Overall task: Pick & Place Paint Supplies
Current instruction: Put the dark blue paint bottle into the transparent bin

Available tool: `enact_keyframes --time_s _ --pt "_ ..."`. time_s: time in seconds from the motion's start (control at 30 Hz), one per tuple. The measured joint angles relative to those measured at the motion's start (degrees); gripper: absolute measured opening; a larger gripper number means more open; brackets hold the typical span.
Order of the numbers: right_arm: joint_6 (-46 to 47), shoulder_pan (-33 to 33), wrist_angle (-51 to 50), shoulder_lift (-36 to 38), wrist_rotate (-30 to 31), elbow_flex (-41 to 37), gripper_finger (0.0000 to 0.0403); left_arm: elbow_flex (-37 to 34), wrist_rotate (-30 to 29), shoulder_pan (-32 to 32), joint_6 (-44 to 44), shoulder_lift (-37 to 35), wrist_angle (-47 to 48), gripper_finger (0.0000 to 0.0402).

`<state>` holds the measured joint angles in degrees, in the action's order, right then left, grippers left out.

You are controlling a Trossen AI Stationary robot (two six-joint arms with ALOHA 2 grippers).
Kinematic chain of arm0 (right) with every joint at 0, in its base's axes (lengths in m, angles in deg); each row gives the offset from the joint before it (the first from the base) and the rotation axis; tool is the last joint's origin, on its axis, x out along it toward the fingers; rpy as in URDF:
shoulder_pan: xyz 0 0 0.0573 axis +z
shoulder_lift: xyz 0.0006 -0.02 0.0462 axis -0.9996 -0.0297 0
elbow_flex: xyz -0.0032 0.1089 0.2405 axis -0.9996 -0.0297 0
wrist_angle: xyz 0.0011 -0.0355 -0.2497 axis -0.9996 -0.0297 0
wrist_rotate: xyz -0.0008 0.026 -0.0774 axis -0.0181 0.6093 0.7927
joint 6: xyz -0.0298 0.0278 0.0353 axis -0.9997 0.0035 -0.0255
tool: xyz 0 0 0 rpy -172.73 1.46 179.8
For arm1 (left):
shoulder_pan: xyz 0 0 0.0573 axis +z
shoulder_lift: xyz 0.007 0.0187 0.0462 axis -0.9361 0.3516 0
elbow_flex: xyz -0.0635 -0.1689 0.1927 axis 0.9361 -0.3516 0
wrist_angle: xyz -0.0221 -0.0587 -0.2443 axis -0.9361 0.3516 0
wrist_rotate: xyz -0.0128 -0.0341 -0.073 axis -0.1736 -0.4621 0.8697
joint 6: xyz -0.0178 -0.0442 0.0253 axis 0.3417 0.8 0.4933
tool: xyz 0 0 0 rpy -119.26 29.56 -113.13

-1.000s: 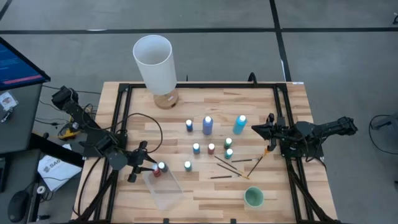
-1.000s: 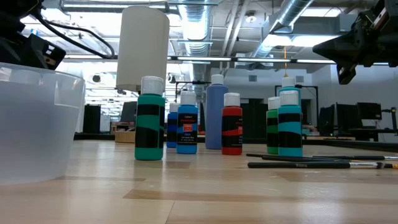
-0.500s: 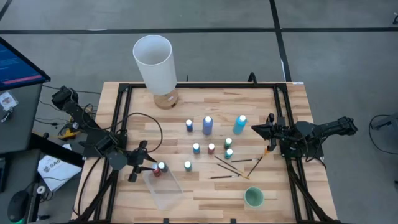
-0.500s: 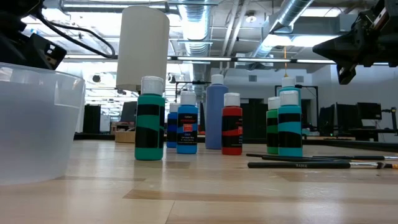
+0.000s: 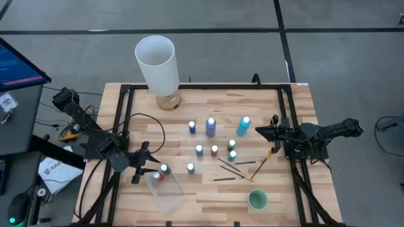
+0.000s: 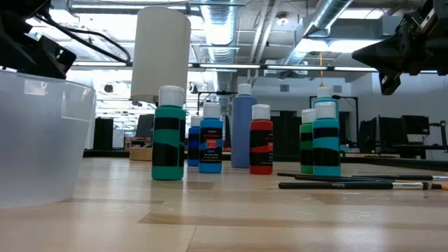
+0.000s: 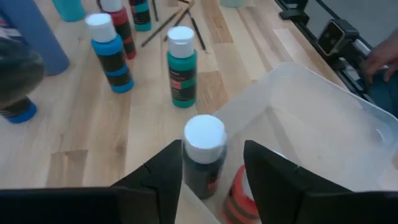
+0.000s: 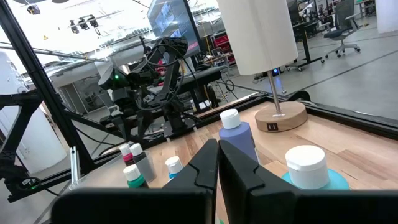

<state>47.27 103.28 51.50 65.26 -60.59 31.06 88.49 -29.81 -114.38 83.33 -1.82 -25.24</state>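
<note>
No label writing can be read. A white-capped bottle sits between the left gripper's parted fingers over the clear bin; whether it is gripped cannot be told. The right gripper is closed, empty.

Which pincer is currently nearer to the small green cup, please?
The right. The right pincer hovers over the table's right side, with the green cup at the front edge below it. The left pincer is across the table, over the clear tub.

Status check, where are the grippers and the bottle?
Left gripper open around white-capped bottle, over clear bin. Right gripper shut, idle on the right. Red bottle already in bin; nothing blocking.
</note>
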Motion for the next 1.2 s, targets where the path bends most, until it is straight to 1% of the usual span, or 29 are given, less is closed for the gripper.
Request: enact_keyframes --time_s 0.13,0.23,0.33,0.47,0.5,0.57,0.67,0.77,0.83,0.93,1.03,1.2 --pt "0.00 0.00 -0.01 0.01 0.00 0.00 0.0008 0.11 -5.53 0.11 -0.33 -0.11 -0.34 0.0183" --pt "0.01 0.00 0.01 0.02 -0.01 0.00 0.0008 1.62 -10.84 1.56 -5.01 -0.11 -0.41 0.0195" --pt "0.01 0.00 -0.01 0.01 -0.01 0.00 0.0008 4.34 -14.10 5.89 -11.26 -0.11 -1.03 0.0203" --pt "-0.01 0.00 -0.01 0.02 0.01 0.00 0.0008 7.19 -13.47 15.43 -18.31 -0.11 -3.43 0.0211" --pt "0.01 0.00 0.01 0.02 -0.01 0.00 0.0008 7.56 -12.30 18.25 -20.15 -0.11 -4.95 0.0213" --pt "0.01 0.00 -0.01 0.00 0.01 0.00 0.0008 7.76 -7.90 24.14 -23.31 -0.11 -8.21 0.0216" --pt "0.01 -0.02 -0.01 0.01 -0.01 0.00 0.0008 7.76 2.31 33.24 -26.75 0.27 -11.87 0.0220" --pt "-0.01 0.00 -0.01 0.02 -0.01 0.00 0.0008 7.76 11.85 41.40 -27.99 1.67 -14.70 0.0221" --pt "0.01 -0.01 -0.01 0.01 0.01 0.00 0.0008 7.76 17.52 45.82 -28.65 3.18 -17.18 0.0221" --pt "0.01 0.00 -0.01 0.02 0.01 0.00 0.0008 7.76 24.31 50.43 -29.39 6.96 -20.67 0.0221" --pt "0.00 0.00 -0.01 0.02 -0.01 0.00 0.0008 7.76 28.08 52.70 -31.51 11.99 -25.01 0.0221" --pt "0.00 0.00 -0.01 0.01 0.01 0.00 0.0008 7.76 28.99 54.41 -33.32 20.78 -33.15 0.0221"
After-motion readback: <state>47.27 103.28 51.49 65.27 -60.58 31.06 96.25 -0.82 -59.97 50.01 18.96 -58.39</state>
